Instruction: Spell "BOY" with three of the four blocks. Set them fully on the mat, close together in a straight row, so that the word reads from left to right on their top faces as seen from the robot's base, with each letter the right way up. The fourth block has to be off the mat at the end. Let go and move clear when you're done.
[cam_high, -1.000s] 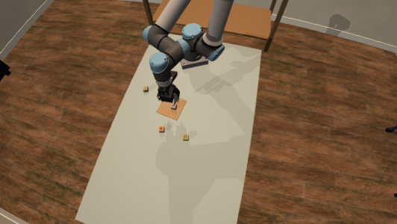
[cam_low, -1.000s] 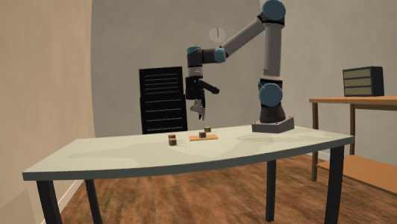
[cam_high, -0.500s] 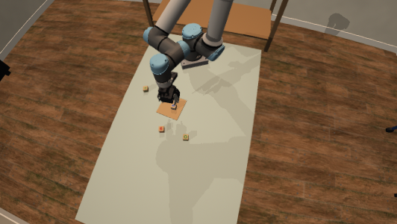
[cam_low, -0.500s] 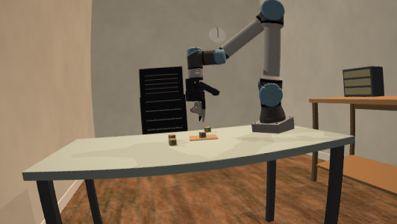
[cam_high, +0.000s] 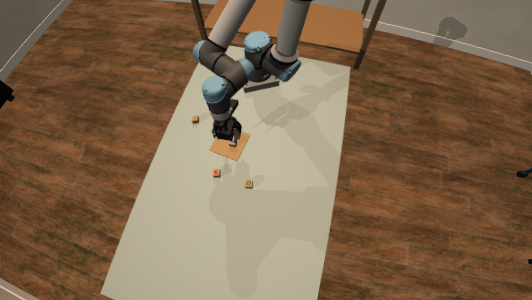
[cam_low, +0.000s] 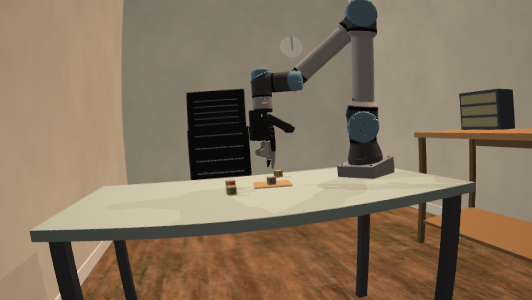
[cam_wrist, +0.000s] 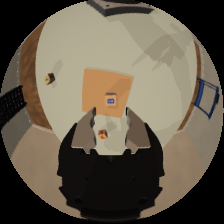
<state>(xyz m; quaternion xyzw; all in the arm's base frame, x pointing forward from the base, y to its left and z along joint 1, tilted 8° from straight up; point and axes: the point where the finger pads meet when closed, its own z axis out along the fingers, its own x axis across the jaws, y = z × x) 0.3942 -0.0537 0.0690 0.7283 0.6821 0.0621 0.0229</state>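
Above the mat (cam_high: 239, 152), the pincer (cam_wrist: 110, 131) hangs partly spread, gripping nothing, over one blue-lettered block (cam_wrist: 111, 100).

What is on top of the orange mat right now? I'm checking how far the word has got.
One block with a blue letter sits on the mat; the letter is too small to read. The gripper hangs above, hiding part of the mat in the top view.

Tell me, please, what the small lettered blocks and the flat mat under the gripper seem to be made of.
The blocks, such as the one on the mat, look like light matte wood: tan faces with coloured print. The mat looks like thin cork or card: flat, dull orange-brown, no sheen. Neither can be told for certain.
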